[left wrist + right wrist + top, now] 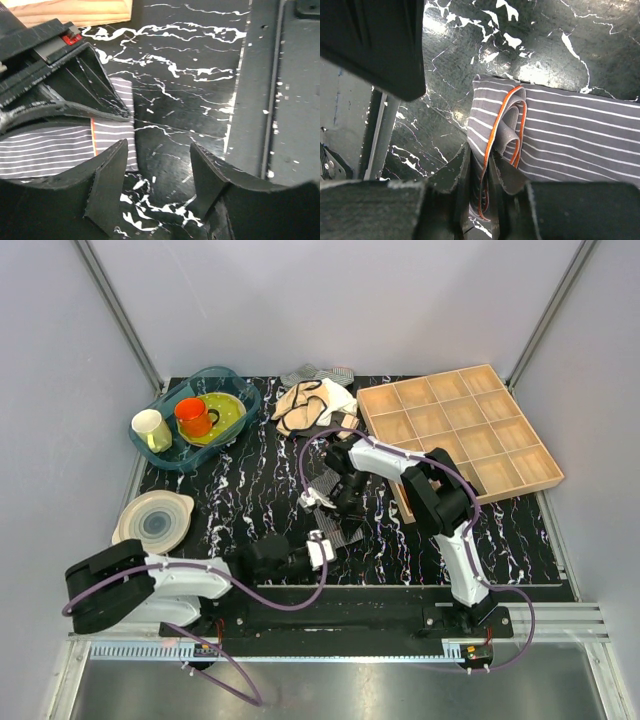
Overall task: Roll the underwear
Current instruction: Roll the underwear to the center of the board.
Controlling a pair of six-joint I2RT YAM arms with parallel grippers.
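The underwear (345, 532) is grey fabric with fine white stripes and an orange-red hem. It lies folded flat on the black marbled table, near the middle. My right gripper (340, 502) reaches down onto it. In the right wrist view the right gripper (487, 160) is shut on the underwear's (570, 135) curled hem edge, which loops up between the fingers. My left gripper (322, 548) sits low at the near corner. In the left wrist view the left gripper (159, 150) is open and empty, with bare table between the fingers and the underwear (55, 147) beside its left finger.
A wooden compartment tray (460, 430) stands at the back right. A blue basin (240, 400) with cups and a plate is at the back left. A pale plate (155, 518) lies at the left. A beige-and-white garment (312, 405) with black trim lies at the back centre.
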